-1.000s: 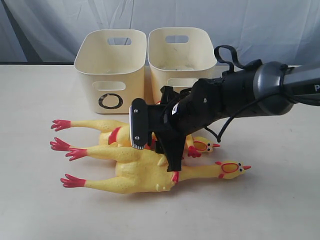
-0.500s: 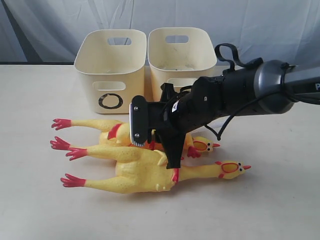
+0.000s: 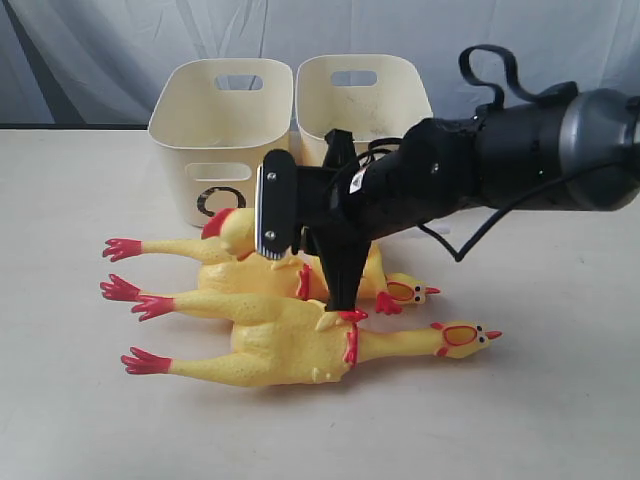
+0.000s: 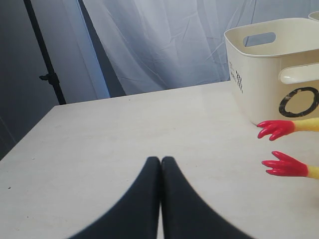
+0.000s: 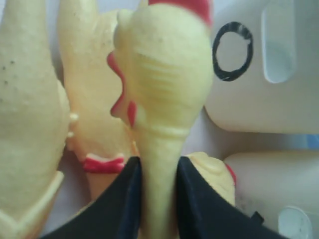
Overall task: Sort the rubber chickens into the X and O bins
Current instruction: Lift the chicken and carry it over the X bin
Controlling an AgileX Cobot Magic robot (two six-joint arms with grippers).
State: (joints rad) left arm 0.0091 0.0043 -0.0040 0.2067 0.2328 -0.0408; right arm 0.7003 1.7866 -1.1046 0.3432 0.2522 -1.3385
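exterior: raised, frontal, mid-distance | left wrist: low over table (image 4: 99,139) | right wrist: very close, perhaps downward | shared: O bin (image 3: 205,130) (image 4: 259,79) (image 5: 244,107)

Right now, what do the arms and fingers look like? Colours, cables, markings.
Right arm: glossy black shell, grey metal sleeve behind it, black cable looping underneath, black strap loop on top, flat black plate with pale edge and screws. Right fingers and left fingers: plain matte black, tapered. No readable markings.

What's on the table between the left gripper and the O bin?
Only bare table between the shut left gripper and the O bin, in the left wrist view; two red chicken feet lie near the bin.
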